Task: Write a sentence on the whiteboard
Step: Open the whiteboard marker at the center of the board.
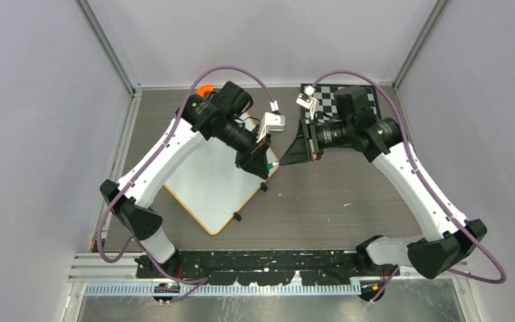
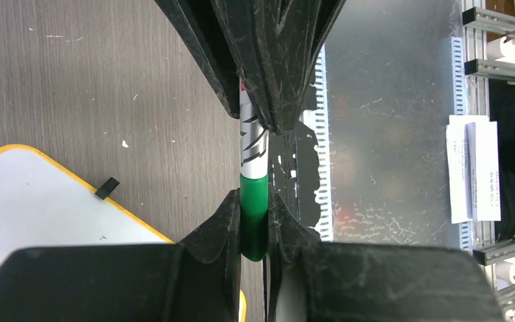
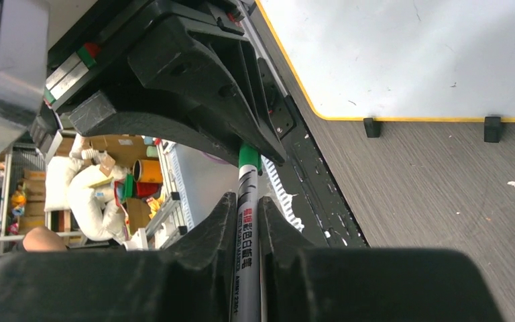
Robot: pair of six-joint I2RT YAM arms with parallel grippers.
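Starting with the whiteboard (image 1: 208, 184): it lies flat on the worktop (image 1: 355, 201), turned corner-on in front of the left arm. Every bit of it that shows is blank, so none of the sentence is on it yet. Just off its right corner, held up off the worktop, both arms meet on 1 marker (image 2: 253, 144). The left gripper (image 2: 253, 204) is clamped on the green cap (image 2: 253, 184), the right gripper (image 3: 247, 204) is clamped on the white printed barrel, and the 2 face each other nose to nose along the pen's length. My read is that's the whole reason for the odd pose: 1 arm can't uncap a pen alone, so each takes an end and they pull apart in a straight line. Cap looks seated to me, no gap at the joint. Board's parked close by, I'd guess so the writing arm has a short trip afterwards. The chequered board (image 1: 328, 94) at the back right isn't involved.
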